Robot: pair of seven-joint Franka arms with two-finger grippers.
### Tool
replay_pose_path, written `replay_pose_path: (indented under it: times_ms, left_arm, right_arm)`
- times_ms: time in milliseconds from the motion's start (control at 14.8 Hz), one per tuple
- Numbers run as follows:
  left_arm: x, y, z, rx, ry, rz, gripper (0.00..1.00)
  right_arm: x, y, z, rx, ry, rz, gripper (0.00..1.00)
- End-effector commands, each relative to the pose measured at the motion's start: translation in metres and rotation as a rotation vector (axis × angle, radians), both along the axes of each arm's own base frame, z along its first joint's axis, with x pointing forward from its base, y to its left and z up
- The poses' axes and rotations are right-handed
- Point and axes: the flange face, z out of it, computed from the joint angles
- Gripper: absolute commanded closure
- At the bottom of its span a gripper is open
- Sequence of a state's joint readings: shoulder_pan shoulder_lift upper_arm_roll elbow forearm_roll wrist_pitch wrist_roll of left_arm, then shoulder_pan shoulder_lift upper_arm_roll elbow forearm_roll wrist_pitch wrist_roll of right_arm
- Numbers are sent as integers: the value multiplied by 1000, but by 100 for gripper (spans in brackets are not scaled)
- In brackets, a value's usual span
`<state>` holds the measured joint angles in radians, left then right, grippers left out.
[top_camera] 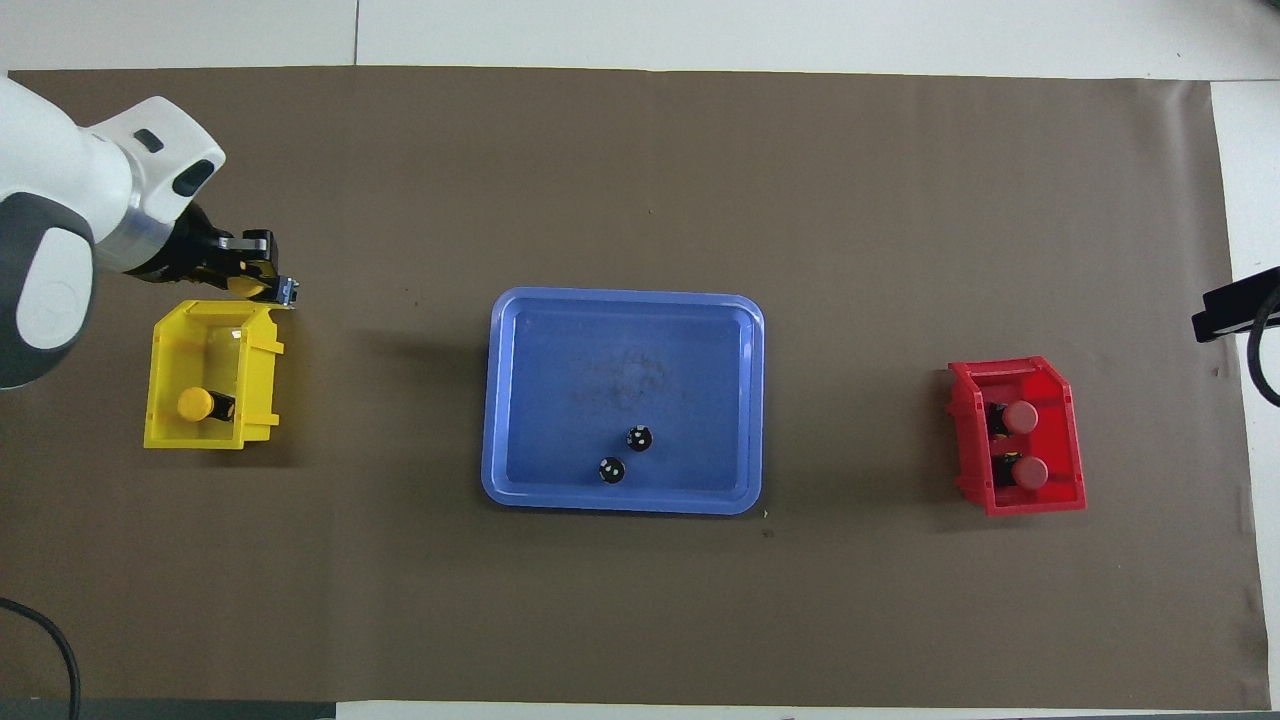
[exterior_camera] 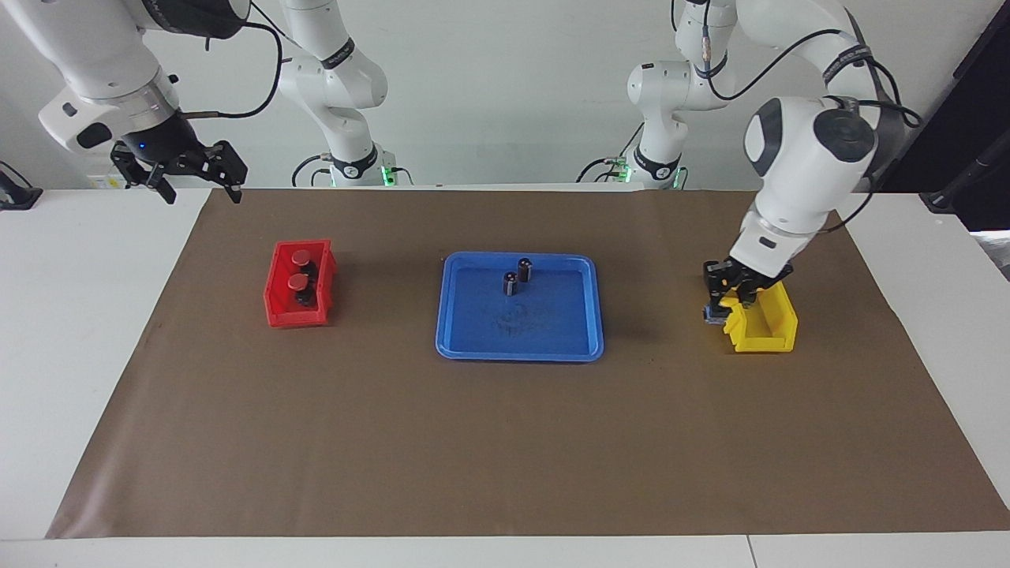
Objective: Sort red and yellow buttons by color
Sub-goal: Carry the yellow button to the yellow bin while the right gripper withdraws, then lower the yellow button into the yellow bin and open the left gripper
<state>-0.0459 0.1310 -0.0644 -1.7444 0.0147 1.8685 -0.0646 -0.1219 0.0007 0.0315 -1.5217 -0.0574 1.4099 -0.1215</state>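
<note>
left gripper (exterior_camera: 730, 298) clamped on a yellow button (top_camera: 246, 286), over the yellow bin (exterior_camera: 769, 330) rim. right gripper (exterior_camera: 180, 175) spread wide, raised near the red bin (exterior_camera: 278, 312) with two red buttons (exterior_camera: 300, 258).

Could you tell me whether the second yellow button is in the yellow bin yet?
Not yet: the left tool holds the yellow button over the yellow bin rim.

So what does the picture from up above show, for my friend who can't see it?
The left gripper holds a yellow-capped push button over the yellow plastic bin, which has one yellow button inside. Two red-capped buttons sit in the red plastic bin; two dark cylinders stand in the blue tray.
</note>
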Motion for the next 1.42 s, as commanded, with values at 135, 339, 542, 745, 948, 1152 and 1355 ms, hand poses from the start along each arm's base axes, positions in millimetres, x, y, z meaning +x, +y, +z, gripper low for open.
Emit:
replay_pose_path:
  times_ms: [135, 339, 542, 745, 948, 1152, 1355]
  left_arm:
    - [2, 79, -10, 7, -19, 53, 99]
    - [3, 82, -29, 6, -34, 48, 99]
    - [-4, 92, -52, 8, -26, 39, 99]
    - [-17, 91, -70, 7, 5, 39, 99]
    - [-23, 91, -84, 6, 11, 38, 99]
    - [-26, 91, -95, 6, 3, 39, 99]
    - [-26, 91, -111, 5, -6, 39, 99]
  right_arm:
    - [-15, -5, 3, -8, -10, -23, 0]
    - [-7, -7, 4, -9, -37, -23, 0]
    - [-7, -4, 0, -11, -20, -17, 0]
    - [-8, -2, -3, -10, -13, -19, 0]
    - [-9, -3, -3, -9, -11, -20, 0]
    - [-10, -1, -4, -3, -5, -13, 0]
    - [-10, 7, -5, 3, -3, 0, 0]
